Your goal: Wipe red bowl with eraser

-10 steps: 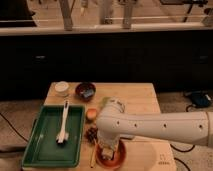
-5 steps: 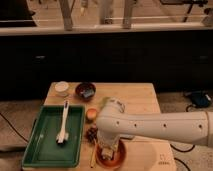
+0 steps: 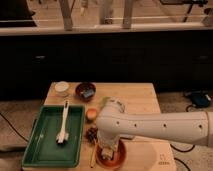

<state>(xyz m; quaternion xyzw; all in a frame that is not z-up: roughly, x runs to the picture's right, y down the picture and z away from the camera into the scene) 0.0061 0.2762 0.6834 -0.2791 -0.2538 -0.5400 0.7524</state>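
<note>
The red bowl [image 3: 119, 154] sits at the front edge of the wooden table, partly covered by my arm. My gripper [image 3: 106, 148] reaches down over the bowl from a thick white arm that comes in from the right. It is shut.
A green tray [image 3: 45, 142] at the left holds a white-handled brush [image 3: 63, 125]. A dark bowl [image 3: 82, 88] with a blue block [image 3: 89, 93] and a white cup [image 3: 62, 88] stand at the back. A small orange cup [image 3: 91, 114] and a dark clump [image 3: 91, 133] lie beside the red bowl.
</note>
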